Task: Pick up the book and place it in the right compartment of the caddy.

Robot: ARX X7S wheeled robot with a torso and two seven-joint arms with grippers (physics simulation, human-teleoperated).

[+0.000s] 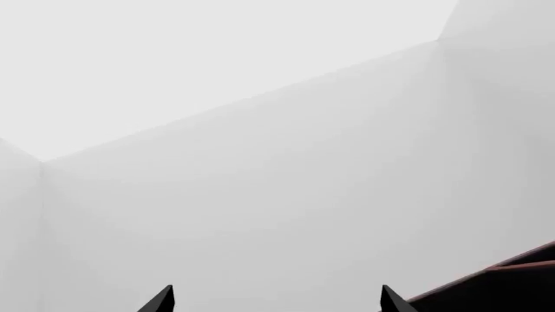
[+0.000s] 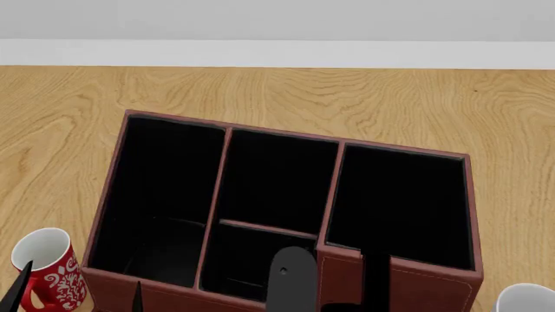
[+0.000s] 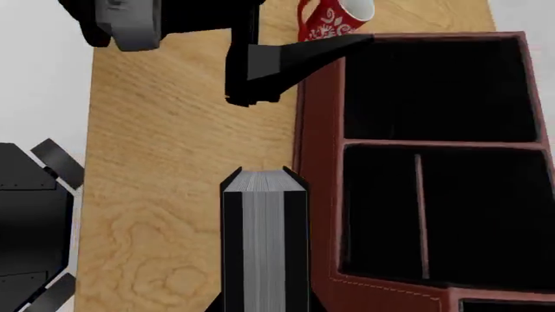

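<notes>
The right gripper (image 3: 264, 305) is cut off, clamped on the book (image 3: 264, 247), just outside the caddy (image 3: 316, 214) wall. Left gripper (image 1: 277, 300) gapes empty. At 7 o'clock a mug (image 2: 48, 270); right compartment (image 2: 399, 201) at 3.

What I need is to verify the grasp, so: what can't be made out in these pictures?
1. Right gripper: fingers fall below the right wrist view's edge, which also cuts the book; grip unconfirmed.
2. Head view: book not identifiable; a black arm part hides the caddy's near wall.
3. Head view: white mug cut by the corner.
4. Left wrist view: only the left gripper's tips and a caddy corner show.
</notes>
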